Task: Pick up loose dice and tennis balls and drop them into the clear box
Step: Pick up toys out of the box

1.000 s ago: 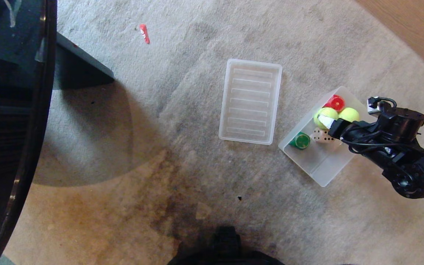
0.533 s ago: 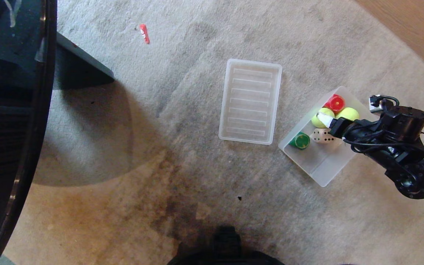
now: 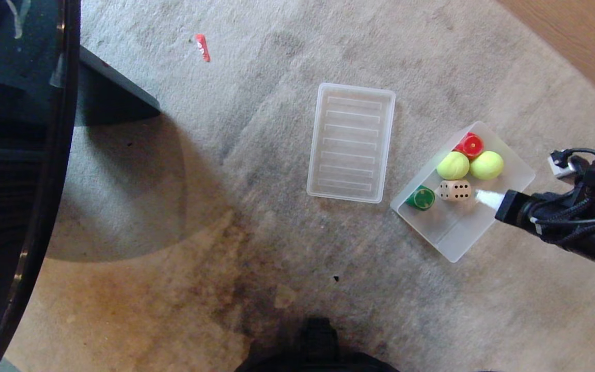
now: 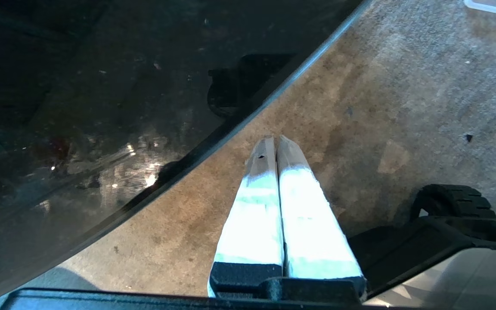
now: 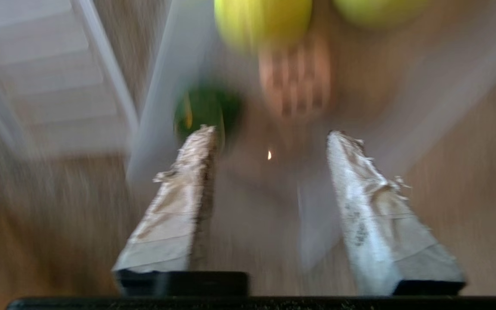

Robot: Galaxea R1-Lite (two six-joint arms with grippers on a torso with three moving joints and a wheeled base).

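Now, right gripper: fingers apart, empty, over the clear box near its right edge.
Left gripper: closed, parked.
Risk: clipping that wall would likely shift the tennis balls.

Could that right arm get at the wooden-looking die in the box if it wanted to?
Probably yes. The right gripper hangs over the clear box's near edge with its fingers apart and nothing between them. The beige die lies just ahead on the box floor, uncovered, with the tennis balls behind it.

Daylit, r. wrist view motion-blurred
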